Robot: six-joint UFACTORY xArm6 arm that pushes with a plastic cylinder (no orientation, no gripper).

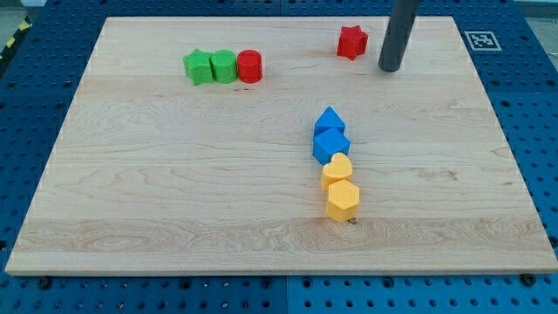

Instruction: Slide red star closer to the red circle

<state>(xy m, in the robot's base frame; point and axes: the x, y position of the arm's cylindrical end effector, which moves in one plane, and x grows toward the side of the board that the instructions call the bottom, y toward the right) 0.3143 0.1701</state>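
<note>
The red star (351, 42) lies near the view's top, right of centre. The red circle (249, 66) lies to its left, at the right end of a touching row with a green circle-like block (224, 66) and a green star (199, 67). My tip (390, 68) rests on the board just right of the red star and slightly below it, a small gap apart. The rod rises out of the view's top.
A column of touching blocks stands below centre: a blue block (329, 120), a blue cube (331, 143), a yellow heart (336, 168) and a yellow hexagon (343, 201). The wooden board (131, 174) lies on a blue pegboard. A marker tag (480, 39) sits at the top right.
</note>
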